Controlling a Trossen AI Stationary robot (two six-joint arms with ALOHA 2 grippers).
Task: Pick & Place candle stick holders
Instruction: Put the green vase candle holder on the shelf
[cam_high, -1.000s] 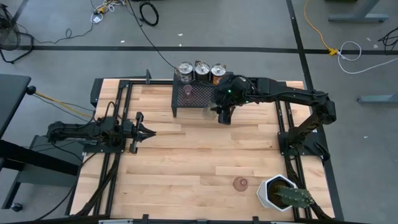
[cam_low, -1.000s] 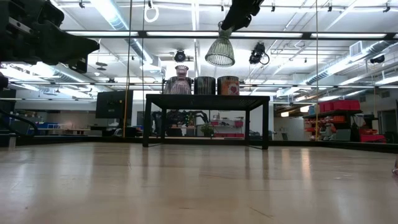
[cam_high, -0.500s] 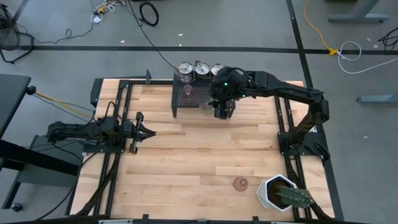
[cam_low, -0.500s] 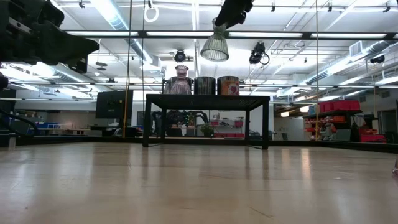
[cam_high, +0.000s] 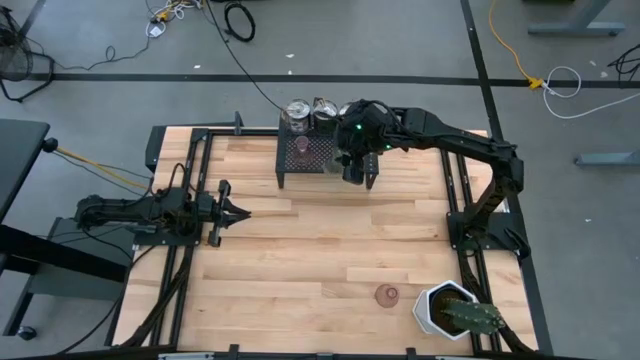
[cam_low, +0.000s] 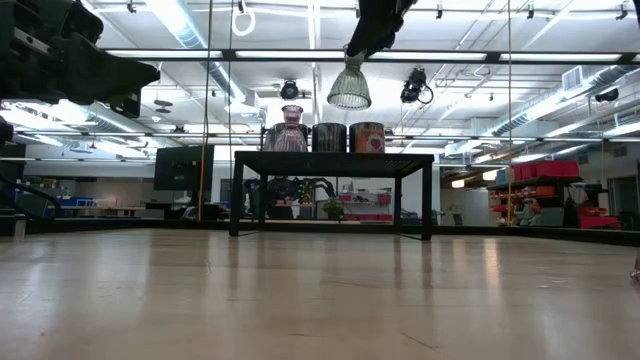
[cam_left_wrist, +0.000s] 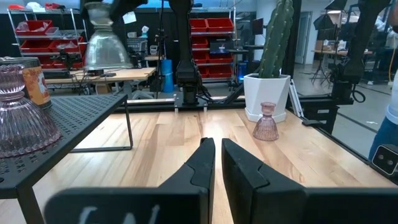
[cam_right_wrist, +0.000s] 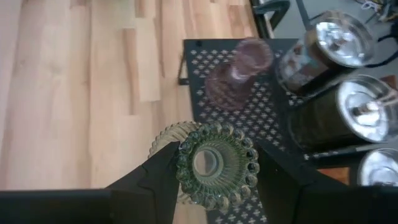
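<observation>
My right gripper (cam_high: 354, 168) hangs above the black mesh rack (cam_high: 310, 158), shut on the olive-green glass candle stick holder (cam_low: 349, 88). A pink glass holder (cam_right_wrist: 239, 73) stands on the rack's top. Behind it stand three silvery can-like holders (cam_low: 329, 137), the right one partly hidden by my arm in the high view. Another pink holder (cam_high: 387, 295) stands on the table near the front right. My left gripper (cam_high: 236, 212) waits shut and level at the table's left side, holding nothing. My right gripper pinches the green holder's narrow beaded top (cam_right_wrist: 184, 167) between its two fingers (cam_right_wrist: 157, 182), one on each side. The fingers come slanting down from above. The holder hangs below them with its flared end (cam_low: 349, 97) down, clear above the rack.
A white hexagonal pot with a cactus (cam_high: 450, 310) stands at the front right corner, beside the pink holder on the table. The rack's top has bare mesh (cam_right_wrist: 261, 118) in front of the cans. Bare wood lies between the rack and the table's near edge.
My right gripper has carried the green holder toward the table's far edge and a little to the left, from just in front of the rack's right end to above its top. The holder has stayed hanging, flared end down.
</observation>
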